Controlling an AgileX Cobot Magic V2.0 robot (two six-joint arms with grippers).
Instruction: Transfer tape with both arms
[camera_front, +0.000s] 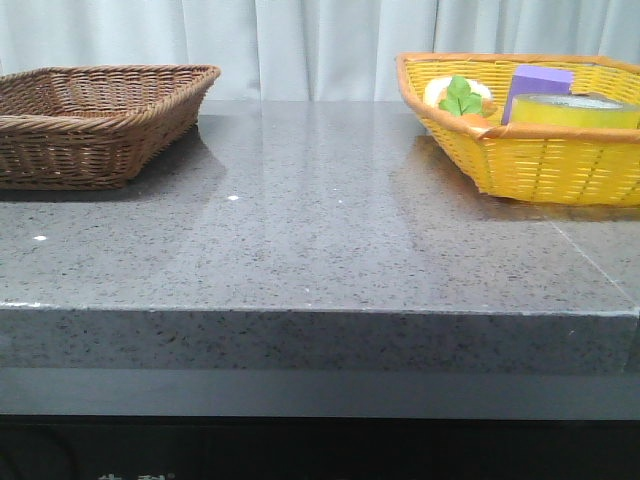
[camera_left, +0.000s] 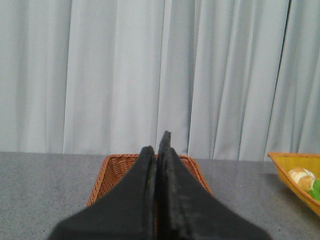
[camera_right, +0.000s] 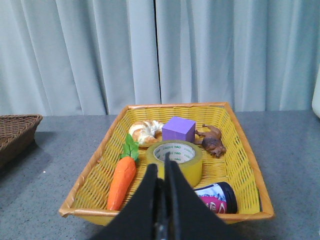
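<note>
The yellow tape (camera_right: 186, 161) lies flat in the middle of the yellow basket (camera_right: 95, 167), pale core up. In the front view the tape (camera_front: 572, 110) shows over the yellow basket's (camera_front: 540, 165) rim at the far right. My right gripper (camera_right: 161, 167) is shut and empty, held in front of the basket, pointing at the tape. My left gripper (camera_left: 159, 145) is shut and empty, pointing at the brown wicker basket (camera_left: 112, 172). Neither arm shows in the front view.
The yellow basket also holds a toy carrot (camera_right: 121, 181), a purple block (camera_right: 178, 129), a bread piece (camera_right: 142, 132), a brown animal figure (camera_right: 212, 140) and a dark can (camera_right: 215, 198). The brown basket (camera_front: 95, 120) stands at the far left. White curtains hang behind the grey table (camera_front: 310, 240).
</note>
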